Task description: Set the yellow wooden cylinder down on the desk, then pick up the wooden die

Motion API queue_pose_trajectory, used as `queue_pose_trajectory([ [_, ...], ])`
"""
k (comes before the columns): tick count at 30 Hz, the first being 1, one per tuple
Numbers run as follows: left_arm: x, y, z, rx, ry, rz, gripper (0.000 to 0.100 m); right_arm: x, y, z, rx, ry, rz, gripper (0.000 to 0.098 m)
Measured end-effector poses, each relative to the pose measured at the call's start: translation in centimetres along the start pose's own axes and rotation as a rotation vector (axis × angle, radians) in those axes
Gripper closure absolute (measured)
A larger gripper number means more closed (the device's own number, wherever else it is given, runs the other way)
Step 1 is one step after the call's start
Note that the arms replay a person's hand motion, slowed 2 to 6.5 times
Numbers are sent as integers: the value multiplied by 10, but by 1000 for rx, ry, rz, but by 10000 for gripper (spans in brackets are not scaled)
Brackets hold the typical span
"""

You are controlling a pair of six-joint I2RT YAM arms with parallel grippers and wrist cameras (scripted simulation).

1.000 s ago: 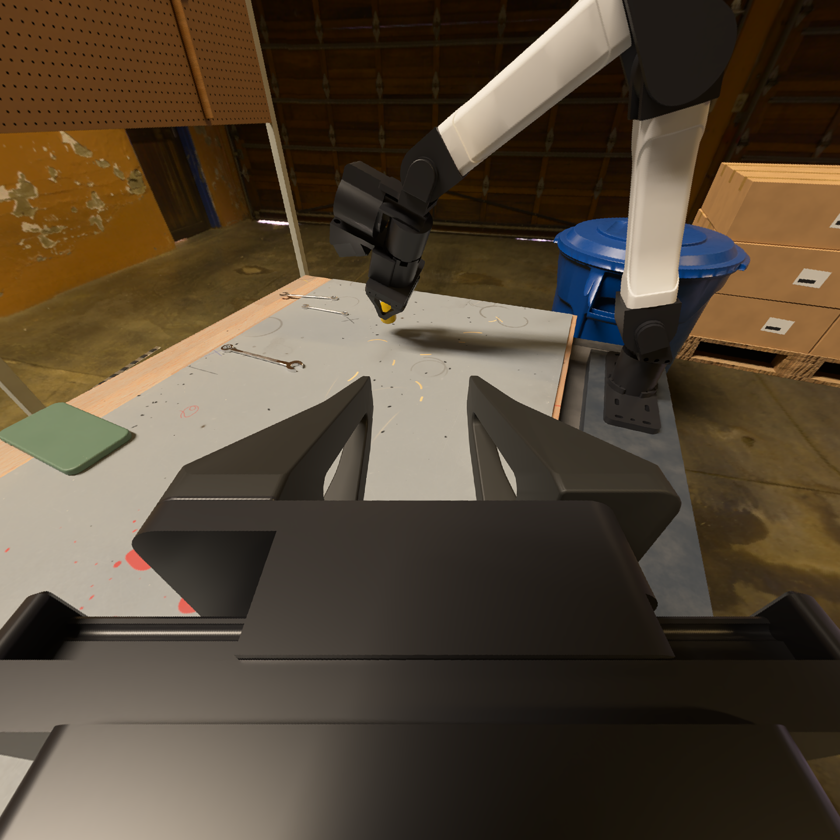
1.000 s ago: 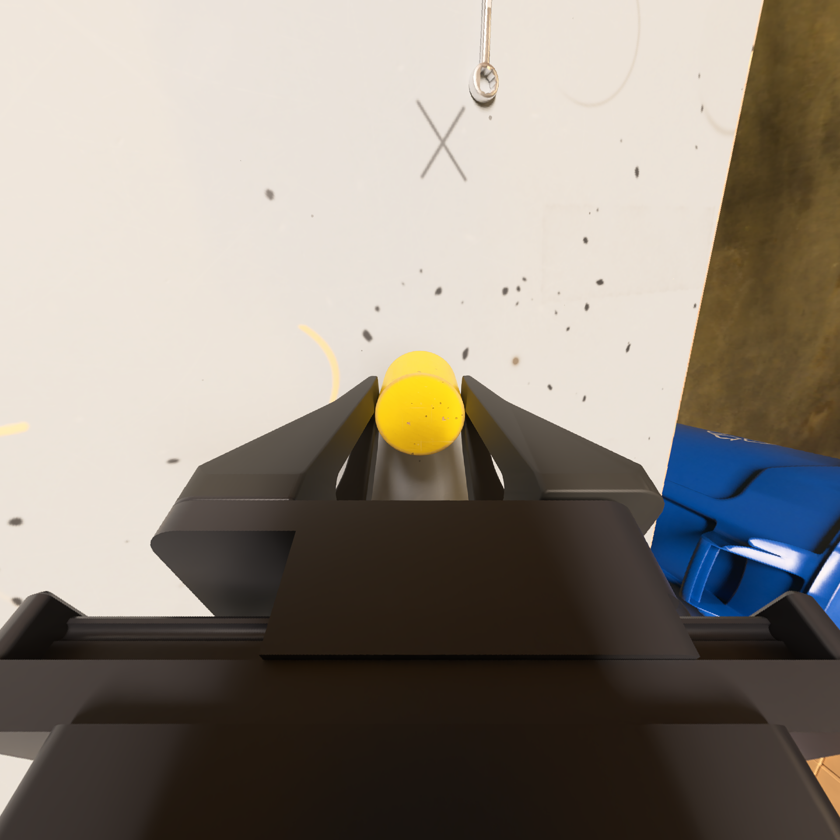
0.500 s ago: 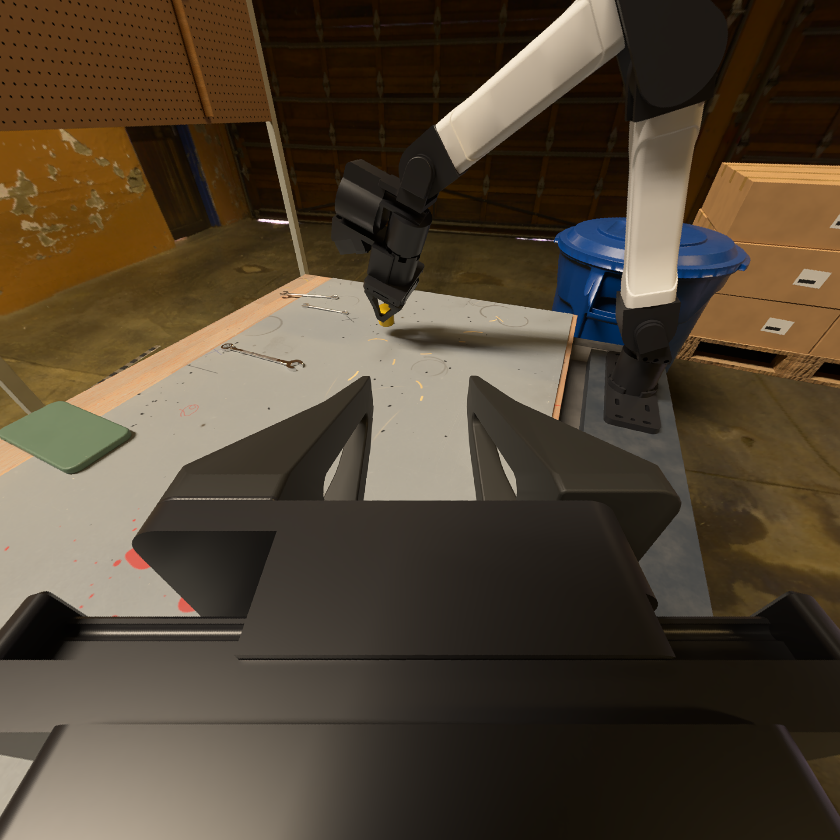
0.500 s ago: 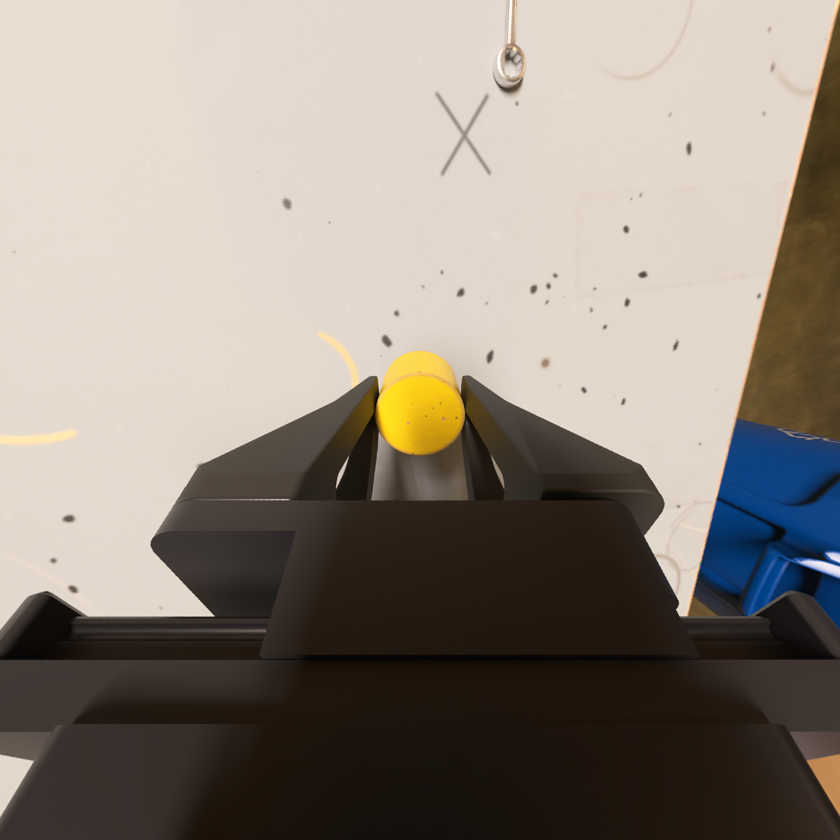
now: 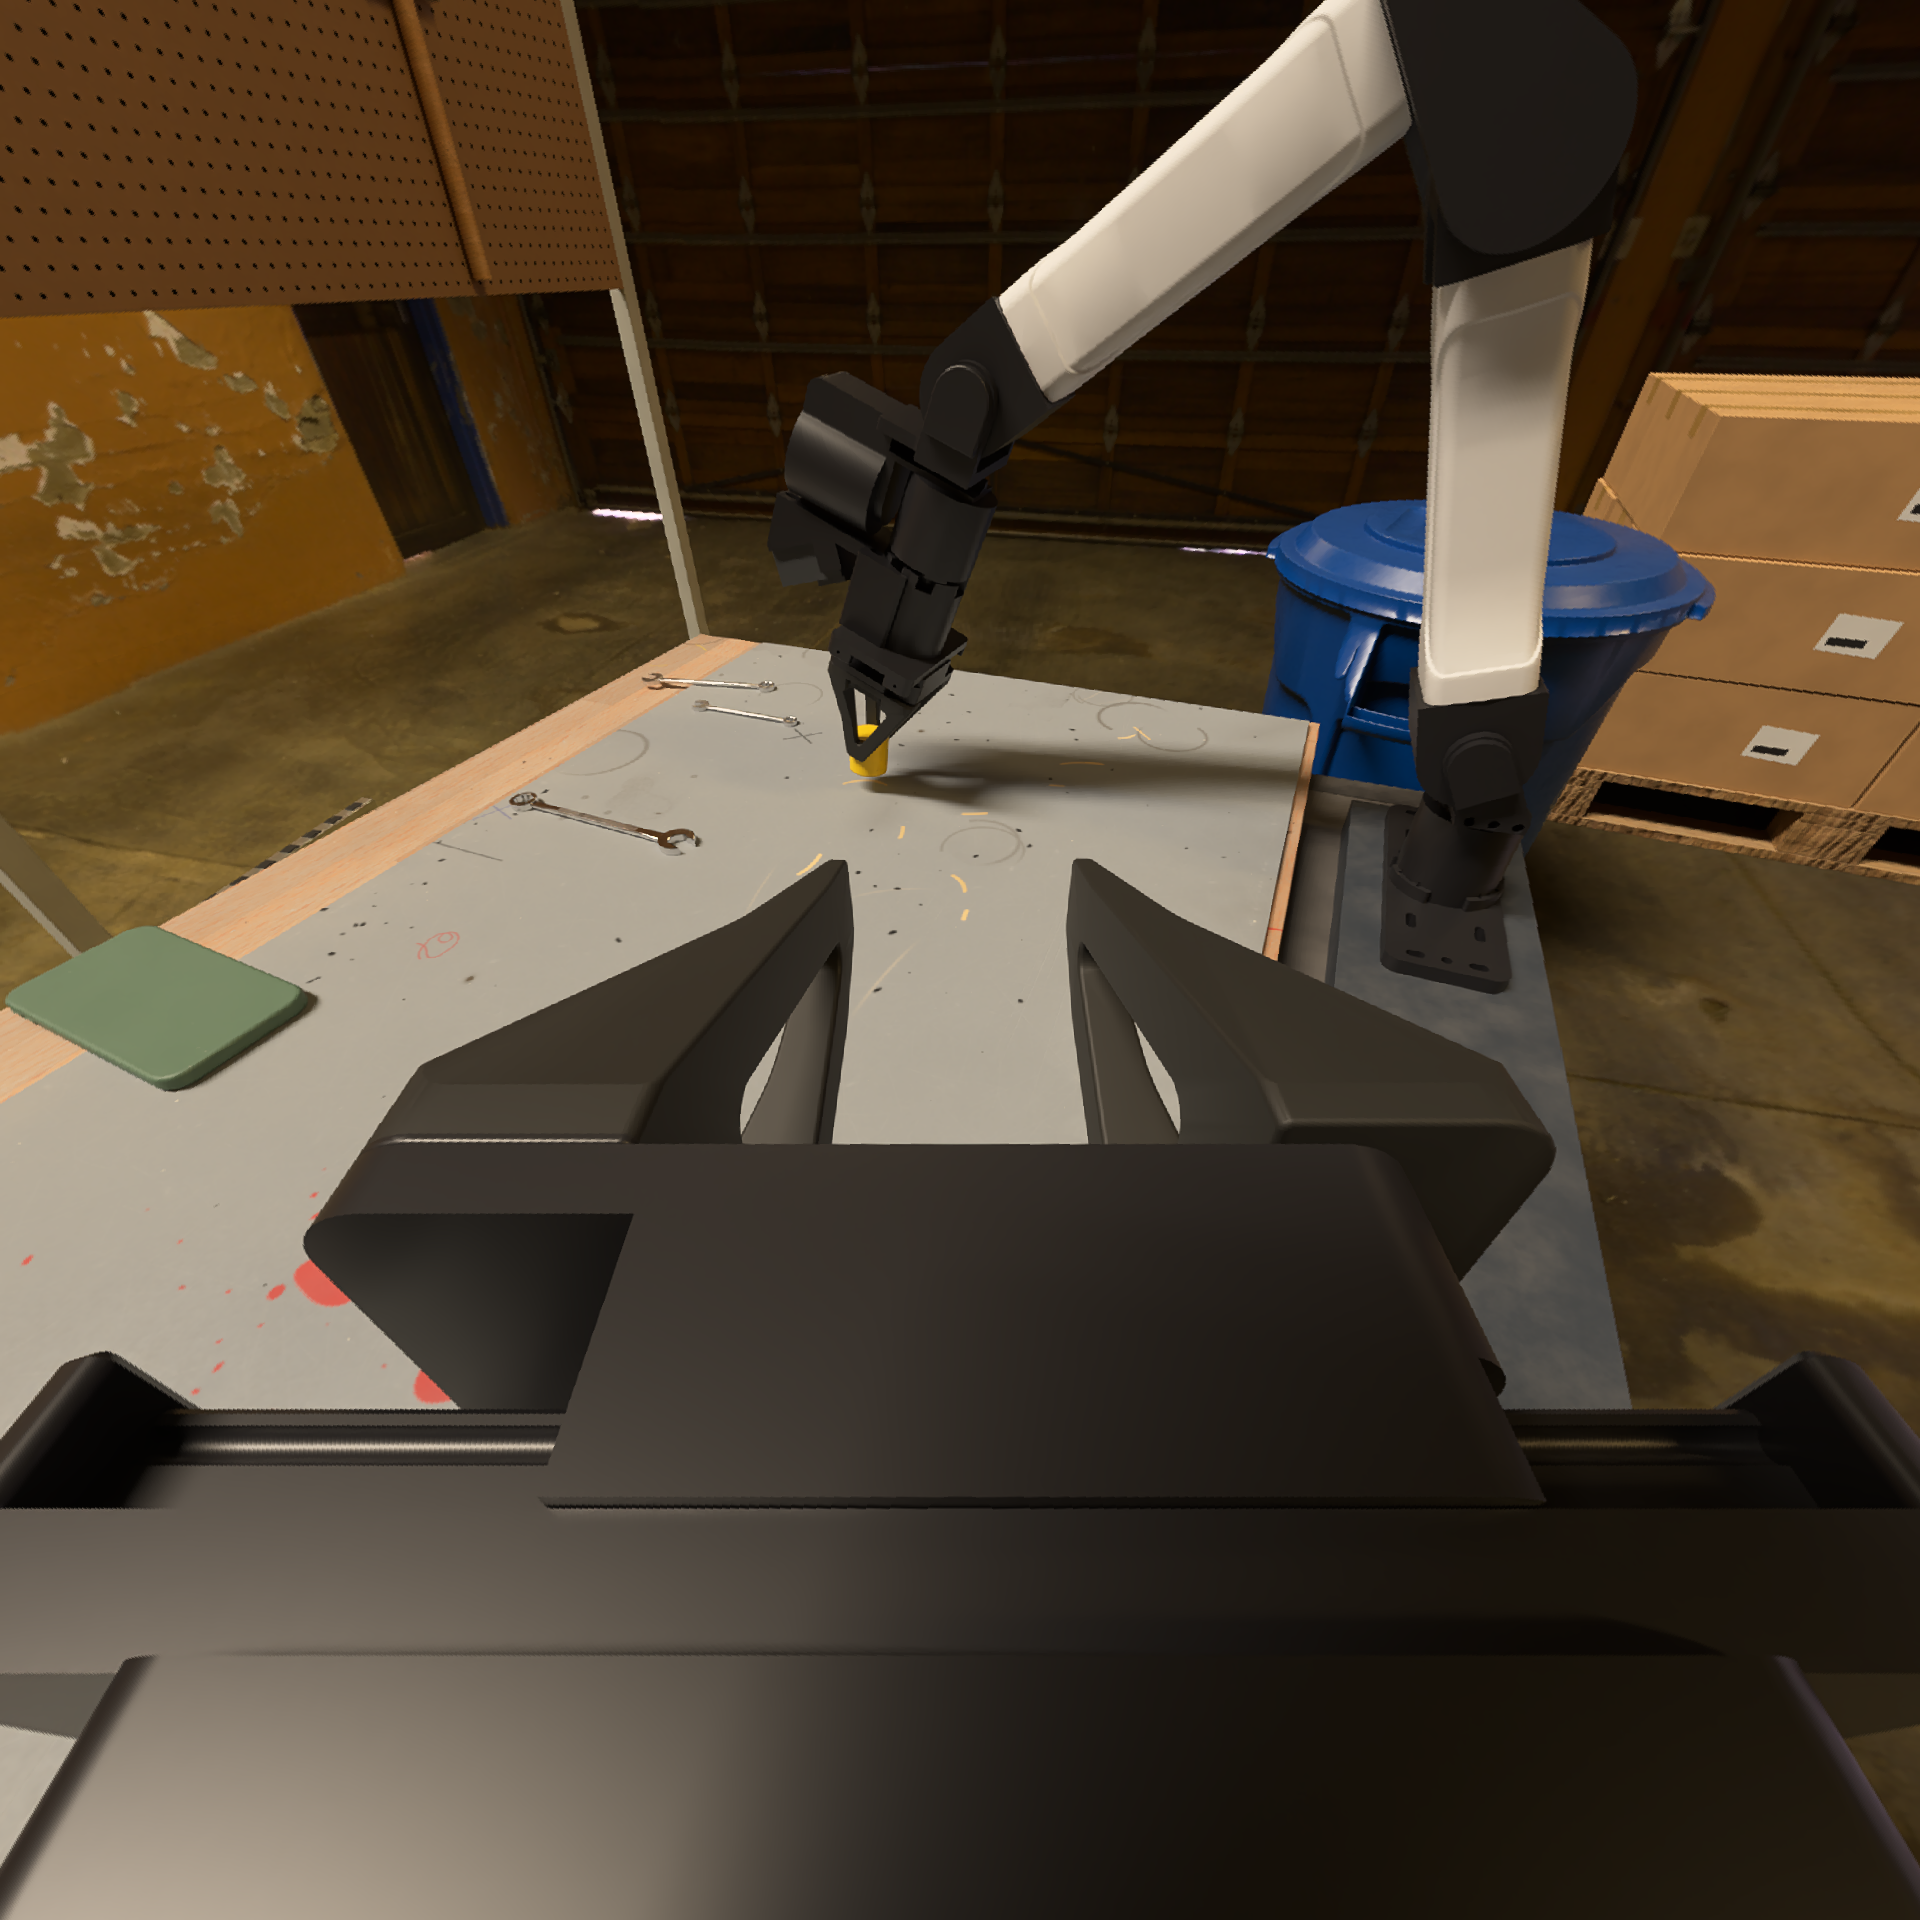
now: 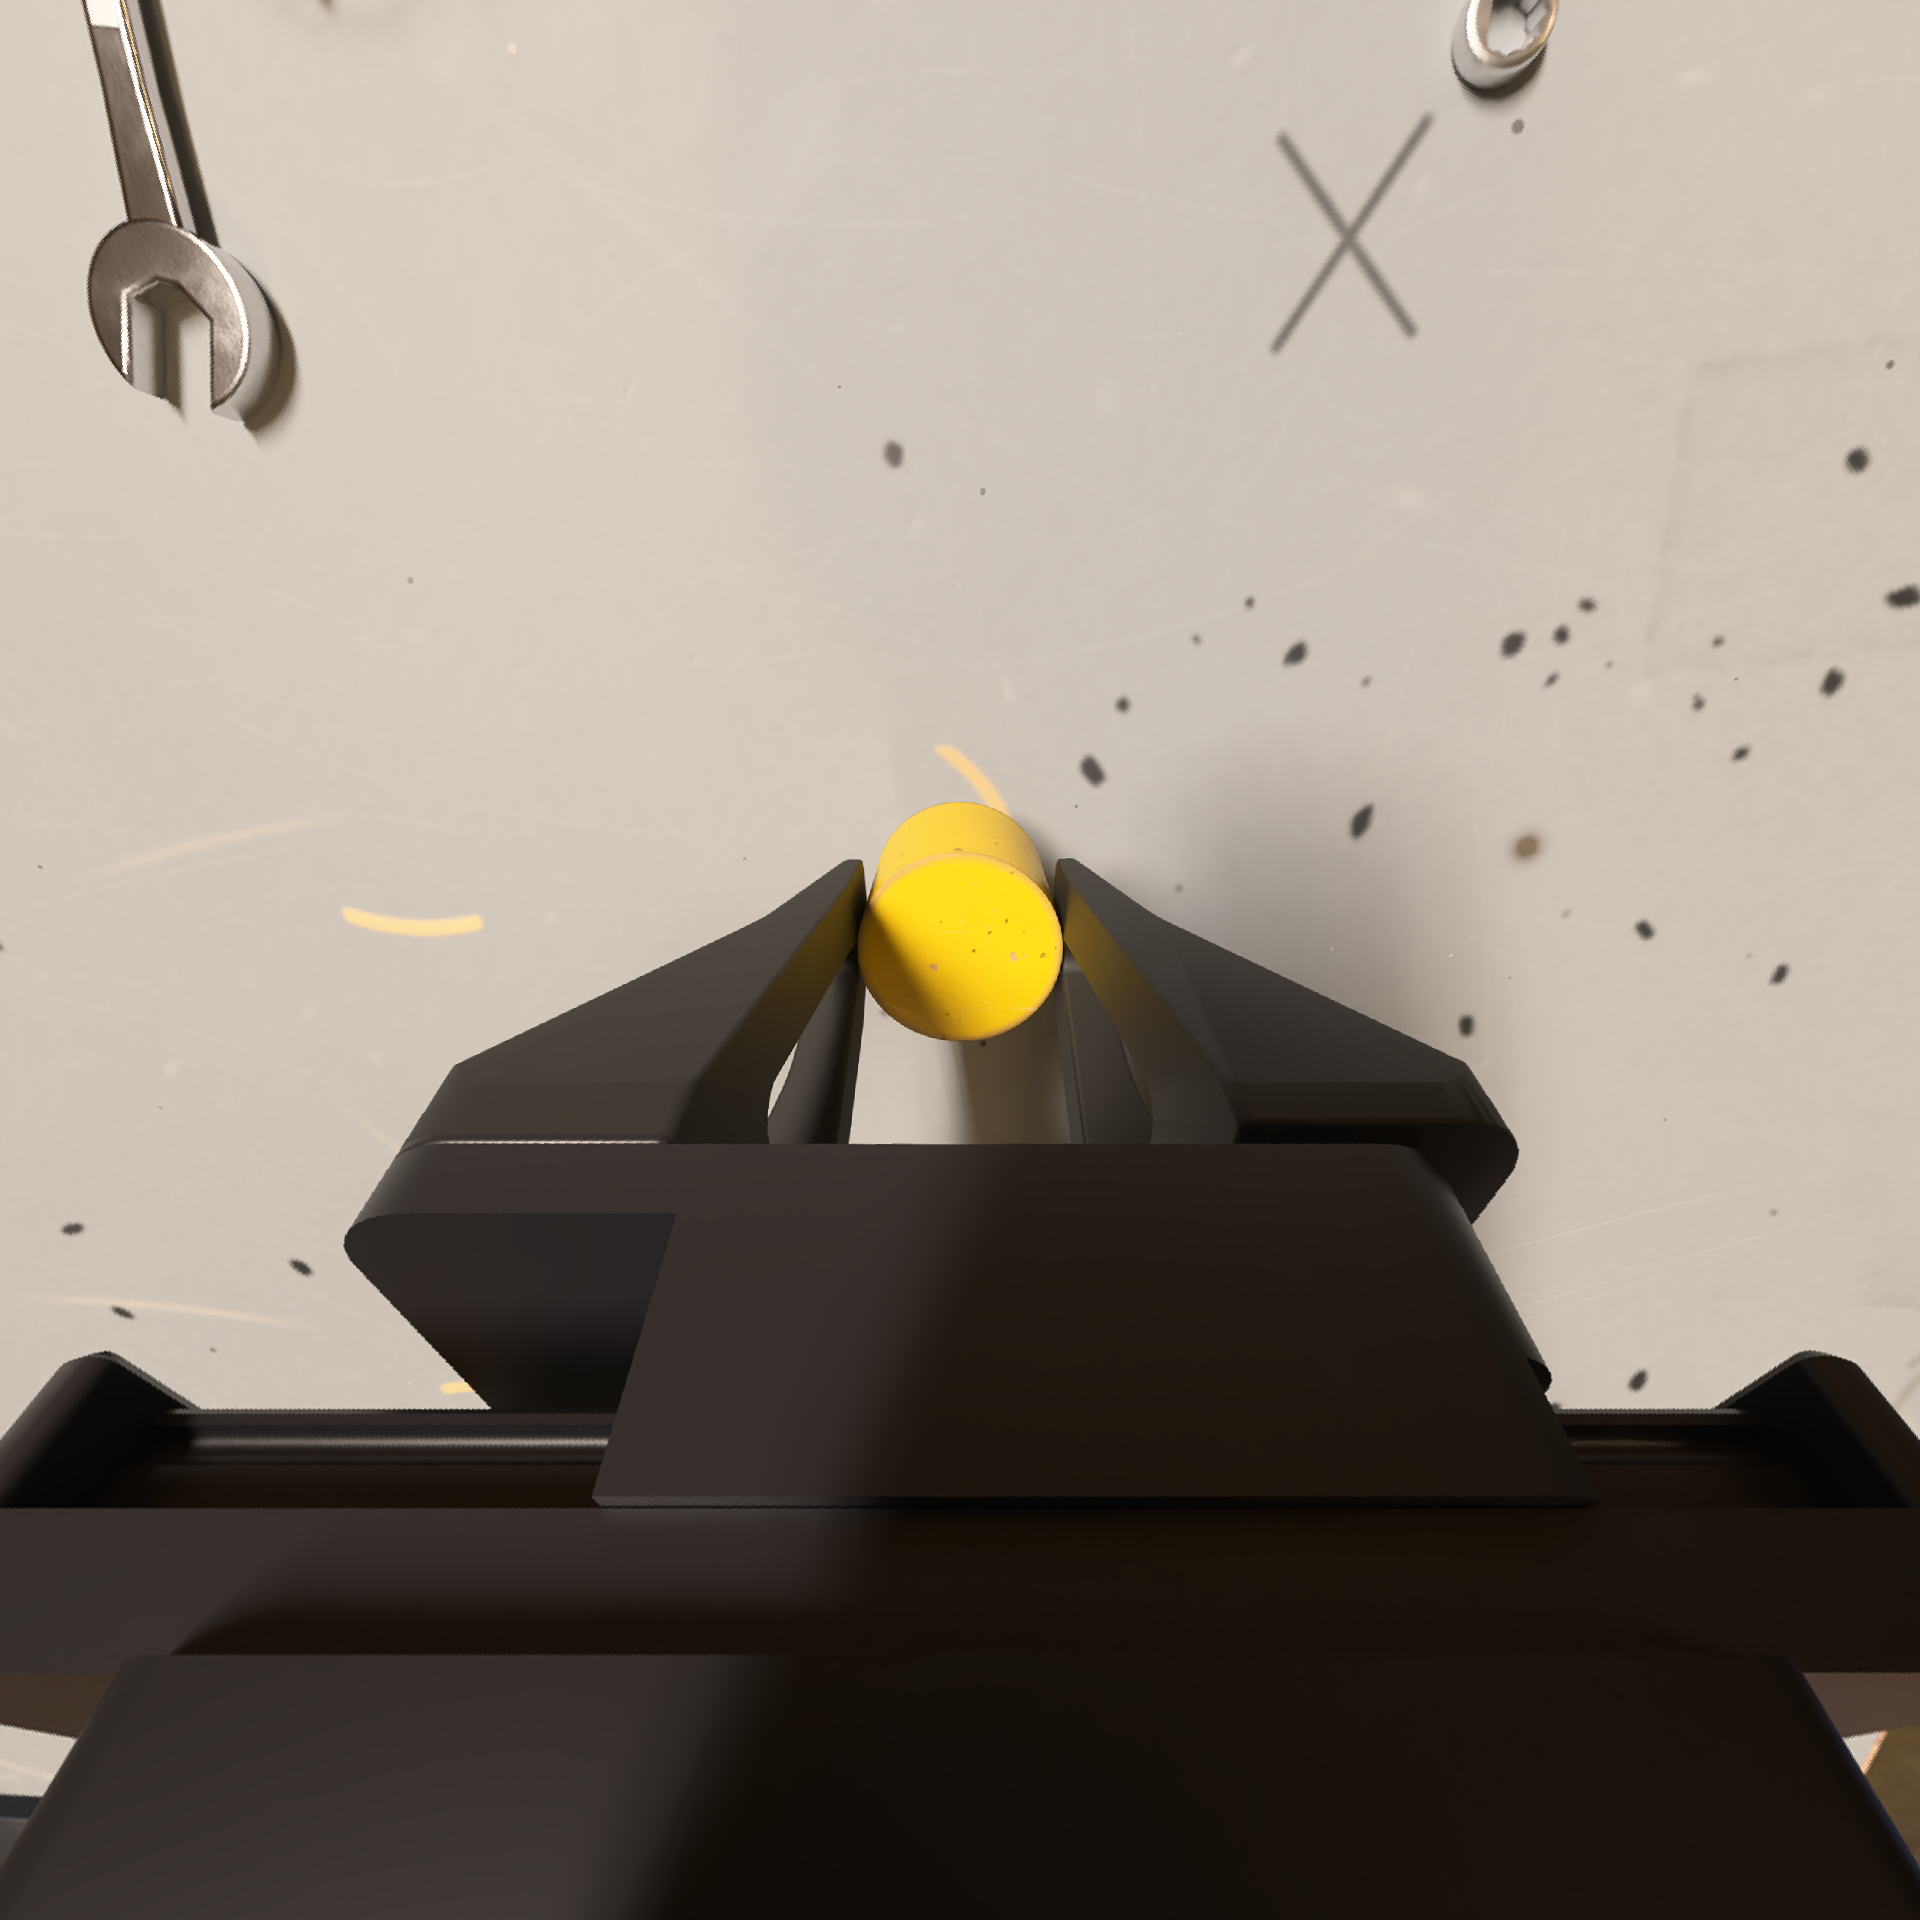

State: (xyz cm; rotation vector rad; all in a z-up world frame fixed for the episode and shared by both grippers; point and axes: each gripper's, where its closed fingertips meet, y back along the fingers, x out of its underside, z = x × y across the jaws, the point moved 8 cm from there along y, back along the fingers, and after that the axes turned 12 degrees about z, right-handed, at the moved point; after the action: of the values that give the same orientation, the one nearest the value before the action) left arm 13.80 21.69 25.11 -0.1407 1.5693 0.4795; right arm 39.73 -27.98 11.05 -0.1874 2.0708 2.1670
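The yellow wooden cylinder (image 6: 961,940) stands upright between the fingertips of my right gripper (image 6: 961,896), which is shut on it and points straight down. In the left wrist view the cylinder (image 5: 868,761) shows below the right gripper (image 5: 871,727), with its lower end at the grey desk (image 5: 1091,810) surface at the far middle. My left gripper (image 5: 961,883) is open and empty, held above the near part of the desk. The wooden die is not in either view.
Three wrenches lie on the desk's far left: one (image 5: 608,823) nearer, two (image 5: 710,683) (image 5: 746,713) behind; one open end (image 6: 171,301) lies left of the cylinder. A green pad (image 5: 156,1006) sits at the left edge. A blue bin (image 5: 1351,623) and cardboard boxes (image 5: 1766,582) stand beyond.
My right gripper has come down with the cylinder, until its lower end reaches the desk. The grip width is unchanged. My left gripper has not moved.
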Motion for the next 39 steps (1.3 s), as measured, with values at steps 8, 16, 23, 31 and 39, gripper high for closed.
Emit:
queue_pose_trajectory([
  [8, 0, 1, -1, -2, -5, -2, 651, 3, -4, 1, -14, 2, -1, 678],
  [16, -1, 3, -1, -4, -6, -5, 653, 3, -3, 5, -118, 10, -26, 678],
  [23, -1, 3, -1, -4, -4, -6, 653, 3, 0, 5, -184, 0, -61, 678],
  [31, -1, 3, -1, -4, -5, -5, 654, 2, 6, -1, -130, -16, -98, 678],
  [39, -1, 2, -1, 2, -4, -4, 654, 1, 9, -7, -66, -23, -112, 678],
])
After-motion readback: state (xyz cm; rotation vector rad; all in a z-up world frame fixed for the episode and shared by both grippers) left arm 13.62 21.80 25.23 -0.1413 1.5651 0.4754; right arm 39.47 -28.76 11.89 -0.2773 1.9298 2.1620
